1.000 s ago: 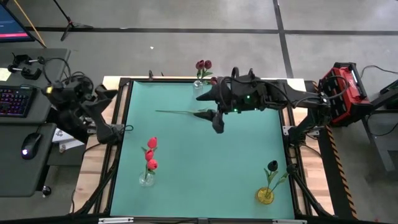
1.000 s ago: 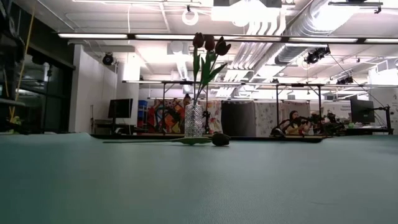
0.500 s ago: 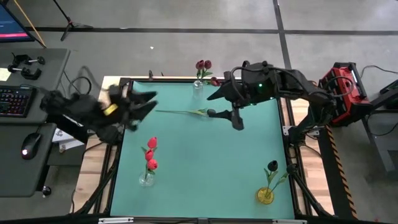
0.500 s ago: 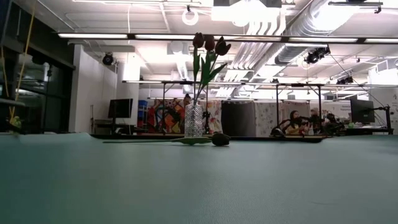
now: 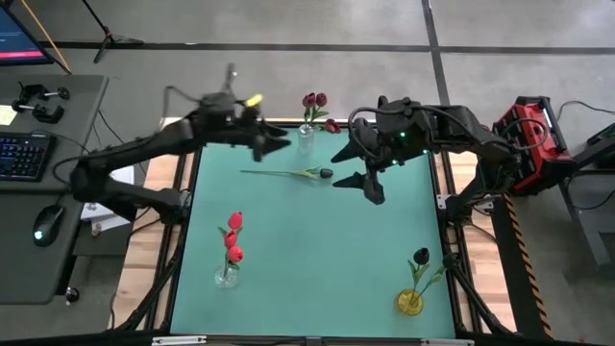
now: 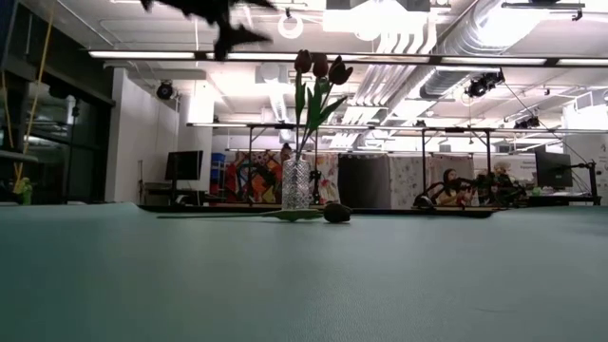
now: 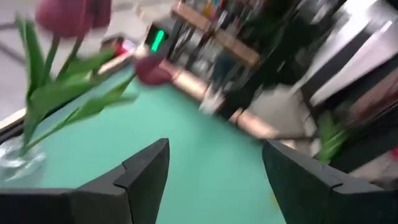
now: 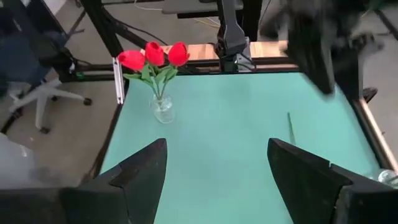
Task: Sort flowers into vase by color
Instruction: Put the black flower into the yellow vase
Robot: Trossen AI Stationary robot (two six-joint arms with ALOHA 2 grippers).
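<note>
We note the left gripper [image 5: 274, 144], partly open and empty, has swung over beside the loose flower [image 5: 288, 174] lying near the maroon vase [image 5: 306, 137], while the right gripper [image 5: 357, 167], open and empty, retreats, suggesting a handover of the pick.

Bright, even light falls from the ceiling strip lamps [image 6: 285, 55] overhead, and the green table mat [image 5: 288, 250] under my jaws shows only faint shadows and no glare. My left wrist view is smeared with motion blur, the maroon tulips [image 7: 68, 15] ahead of my fingers soft-edged. My right wrist view is sharp on the red tulips [image 8: 152, 57], while my left arm [image 8: 323, 43] beyond my right fingers is blurred.
</note>
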